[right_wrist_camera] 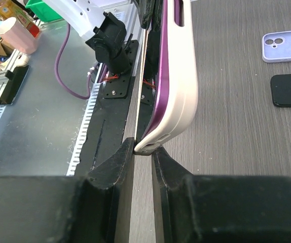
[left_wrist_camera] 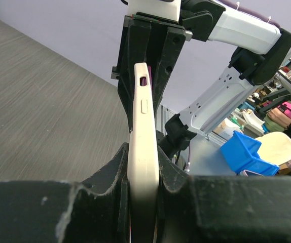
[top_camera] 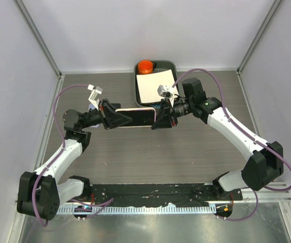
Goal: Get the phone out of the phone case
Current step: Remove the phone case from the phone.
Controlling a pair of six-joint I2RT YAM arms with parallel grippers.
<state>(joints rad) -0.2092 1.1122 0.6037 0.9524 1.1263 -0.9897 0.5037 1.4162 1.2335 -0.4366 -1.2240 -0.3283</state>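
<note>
Above the middle of the counter (top_camera: pixel 186 152), well clear of its surface, the case (top_camera: pixel 135 117) hangs edge-up between the two arms, with nothing under it; the phone (right_wrist_camera: pixel 160 86) shows as a purple band inside the pale shell and, as far as I can judge, is not yet out.

The main risk is a drop. The right gripper (top_camera: pixel 158 120) has only the end corner of the case at the very tips of its fingers; a hold that shallow could slide off the rounded corner under a pull or twist, leaving the load hanging from one end. If the phone pops free while neither gripper has it directly, it could fall to the counter. A second risk is that nothing parts at all: if either gripper squeezes across both shell and phone, pulling would only drag the pair along together. Hard bending to peel the lip could also flex the phone.

The left gripper (top_camera: pixel 121 119) is clenched on the other end of the case, its fingers pressed against both flat faces, a deeper and firmer hold. The right gripper is nearly closed, pinching the corner between its tips; whether its inner finger bears on the phone's face or only on the case rim I cannot tell.
</note>
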